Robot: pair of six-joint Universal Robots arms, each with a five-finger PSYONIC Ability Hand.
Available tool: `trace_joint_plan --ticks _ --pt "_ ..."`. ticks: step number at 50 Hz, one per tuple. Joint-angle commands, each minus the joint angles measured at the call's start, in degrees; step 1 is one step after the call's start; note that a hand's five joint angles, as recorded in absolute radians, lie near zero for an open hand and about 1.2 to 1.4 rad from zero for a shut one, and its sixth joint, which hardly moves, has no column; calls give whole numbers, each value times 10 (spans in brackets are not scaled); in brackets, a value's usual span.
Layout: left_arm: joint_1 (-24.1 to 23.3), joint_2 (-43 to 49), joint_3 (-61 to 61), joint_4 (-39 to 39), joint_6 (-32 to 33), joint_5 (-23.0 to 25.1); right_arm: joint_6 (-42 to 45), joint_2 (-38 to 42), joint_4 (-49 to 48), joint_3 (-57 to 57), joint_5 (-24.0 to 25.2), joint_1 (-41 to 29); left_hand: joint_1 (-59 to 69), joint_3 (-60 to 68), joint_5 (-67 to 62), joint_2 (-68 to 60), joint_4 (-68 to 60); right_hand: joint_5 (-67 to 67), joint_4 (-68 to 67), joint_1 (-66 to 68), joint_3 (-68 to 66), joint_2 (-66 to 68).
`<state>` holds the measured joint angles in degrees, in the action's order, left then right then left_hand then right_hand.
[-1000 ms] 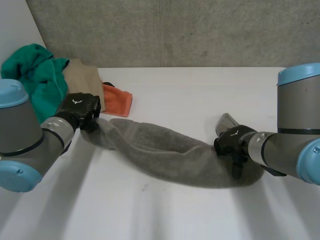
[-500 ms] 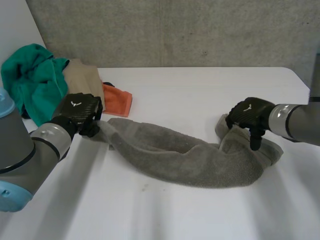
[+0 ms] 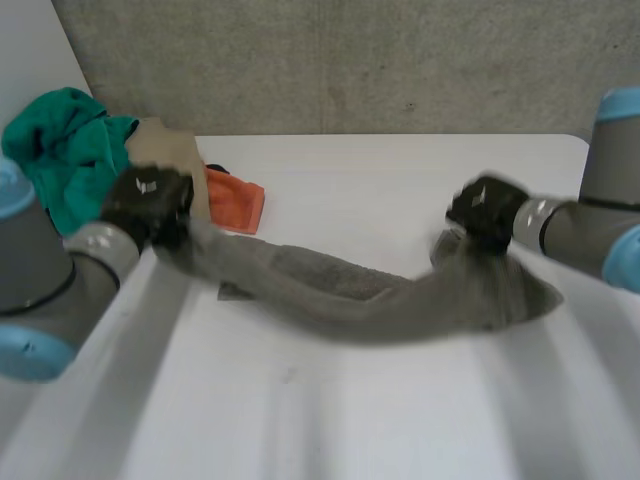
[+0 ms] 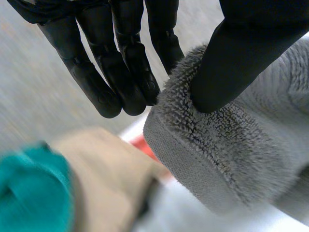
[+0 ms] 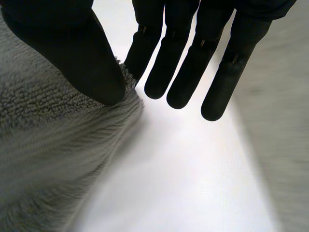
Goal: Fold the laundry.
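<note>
A long grey towel point(image 3: 370, 295) hangs stretched between my two hands above the white table point(image 3: 380, 170). My left hand point(image 3: 150, 203) holds its left end. In the left wrist view the thumb point(image 4: 241, 53) presses the fluffy towel edge point(image 4: 212, 145) against the fingers point(image 4: 123, 72). At the other end of the towel is my right hand point(image 3: 485, 212). There the thumb point(image 5: 72, 48) pinches the towel edge point(image 5: 58, 145) against the nearest of the straight fingers point(image 5: 193, 63). The towel's middle sags to the table.
At the table's back left lies a pile of laundry: a green cloth point(image 3: 65, 150), a beige cloth point(image 3: 165, 145) and an orange cloth point(image 3: 235, 200). A concrete wall point(image 3: 350, 60) stands behind the table.
My right hand moved from the towel's near side to its right end and closed on it. Both hands then rose, and the towel lifted and pulled straighter.
</note>
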<state>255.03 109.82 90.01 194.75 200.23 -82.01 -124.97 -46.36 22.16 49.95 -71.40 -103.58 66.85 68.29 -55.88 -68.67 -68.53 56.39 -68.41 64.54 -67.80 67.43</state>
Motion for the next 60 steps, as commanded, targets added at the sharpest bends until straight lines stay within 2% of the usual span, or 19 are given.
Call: trace_joint_plan --ticks 1,2,5,11,19,20,24,28,32,35,36,39,40,43,48,53,60 --pt "-4 14 -204 76 20 -36 -173 -41 -175 -151 -81 11 131 117 -141 -113 -115 136 -116 155 -122 126" --pt "-4 14 -251 100 10 -54 -224 -56 -213 -173 -107 18 131 117 -141 -113 -115 136 -116 155 -122 126" --pt "-9 16 -328 132 -26 -81 -304 -87 -278 -187 -140 28 131 117 -141 -113 -115 136 -116 155 -122 126" --pt "-15 22 -359 119 -70 -75 -326 -119 -283 -148 -126 39 131 117 -141 -113 -115 136 -116 155 -122 126" --pt "-2 14 -190 117 -71 -68 -319 -128 -255 10 -62 53 131 117 -141 -113 -115 136 -116 155 -122 126" --pt "0 17 -129 127 -73 -61 -315 -130 -252 56 -49 59 131 117 -141 -113 -115 136 -116 155 -122 126" --pt "-2 27 -22 144 -71 -40 -286 -122 -257 201 -6 74 131 117 -141 -113 -115 136 -116 155 -122 126" --pt "-8 54 59 178 -68 -5 -239 -96 -265 291 17 87 131 117 -141 -113 -115 136 -116 155 -122 126" --pt "-9 65 101 207 -52 12 -196 -87 -257 328 21 96 131 117 -141 -113 -115 136 -116 155 -122 126" --pt "-7 61 111 208 -40 13 -183 -92 -242 333 20 99 131 117 -141 -113 -115 131 -111 149 -117 121" --pt "-7 54 114 203 -35 13 -181 -99 -227 330 18 101 131 117 -141 -113 -115 31 -11 49 -17 21" --pt "-6 32 117 187 -31 13 -181 -116 -199 318 16 102 131 117 -141 -113 -115 -86 106 -67 100 -96" --pt "-6 27 117 182 -31 14 -183 -130 -178 307 16 102 131 117 -141 -113 -115 -178 198 -159 192 -188" --pt "-7 9 118 165 -32 16 -185 -155 -132 275 16 102 131 117 -141 -113 -115 -283 303 -264 297 -293" --pt "-9 -3 118 150 -32 16 -173 -139 -61 213 21 96 131 117 -141 -113 -115 -335 355 -317 349 -345" --pt "-12 -5 118 144 -35 13 -108 -88 8 140 21 96 131 117 -141 -113 -115 -342 362 -323 356 -352" --pt "-14 -3 115 144 -36 13 -37 -23 53 70 28 99 131 117 -141 -113 -115 -339 359 -320 353 -349"
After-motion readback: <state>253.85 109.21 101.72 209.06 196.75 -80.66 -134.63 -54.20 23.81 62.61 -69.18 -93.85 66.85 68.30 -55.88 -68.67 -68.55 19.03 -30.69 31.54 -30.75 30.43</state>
